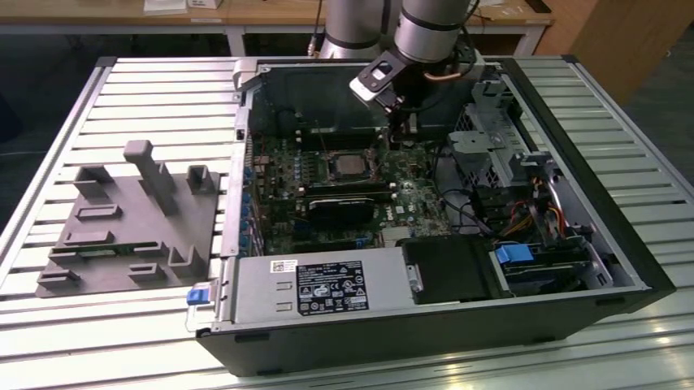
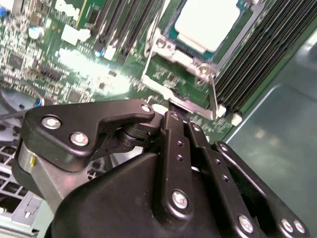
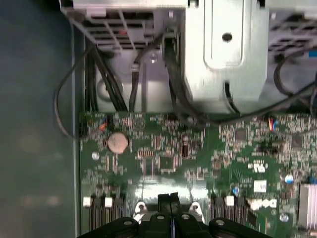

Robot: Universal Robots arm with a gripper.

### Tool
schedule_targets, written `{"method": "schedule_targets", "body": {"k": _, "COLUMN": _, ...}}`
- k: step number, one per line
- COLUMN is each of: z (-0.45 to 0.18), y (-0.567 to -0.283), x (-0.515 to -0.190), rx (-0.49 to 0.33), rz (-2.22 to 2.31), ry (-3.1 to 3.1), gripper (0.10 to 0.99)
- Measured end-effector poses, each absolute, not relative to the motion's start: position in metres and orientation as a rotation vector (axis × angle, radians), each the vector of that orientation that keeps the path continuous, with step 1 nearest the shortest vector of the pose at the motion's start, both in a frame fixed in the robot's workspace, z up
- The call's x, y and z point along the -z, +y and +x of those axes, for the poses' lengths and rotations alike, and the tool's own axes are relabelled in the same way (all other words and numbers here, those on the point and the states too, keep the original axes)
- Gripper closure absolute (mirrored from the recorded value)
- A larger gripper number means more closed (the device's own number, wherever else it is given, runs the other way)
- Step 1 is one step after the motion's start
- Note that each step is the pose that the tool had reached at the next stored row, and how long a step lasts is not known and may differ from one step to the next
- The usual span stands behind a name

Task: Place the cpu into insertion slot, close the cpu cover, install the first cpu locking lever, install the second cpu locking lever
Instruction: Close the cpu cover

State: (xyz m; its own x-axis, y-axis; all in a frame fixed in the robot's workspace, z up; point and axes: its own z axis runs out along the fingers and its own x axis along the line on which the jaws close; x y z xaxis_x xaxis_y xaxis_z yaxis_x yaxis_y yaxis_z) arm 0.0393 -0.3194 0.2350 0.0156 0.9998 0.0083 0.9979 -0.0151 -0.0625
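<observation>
1. One tool (image 2: 179, 119), fingers closed together, tips low over the board just beside the slot (image 2: 157, 64); can't tell if they pinch anything.
2. Cpu (image 2: 205, 22) sits in the slot, silver top up, cover (image 2: 185, 58) tipped up open beside it.
3. Thin silver bar nearest the tool is the edge of the raised cover.
4. Open case (image 1: 434, 333) lies on the slatted worktop (image 1: 130, 89).

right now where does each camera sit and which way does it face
exterior view: off the arm, above the open case, looking down in; arm and gripper show
second wrist view: rides the wrist, looks past the gripper at the cpu
first wrist view: rides the wrist, looks past the gripper at the board
both wrist views share gripper and board
</observation>
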Motion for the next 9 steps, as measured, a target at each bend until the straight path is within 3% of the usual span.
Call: {"method": "schedule_targets", "body": {"k": 9, "z": 0.015, "y": -0.319, "x": -0.235, "rx": -0.046, "rz": -2.208, "ry": -2.175, "gripper": 0.984}}
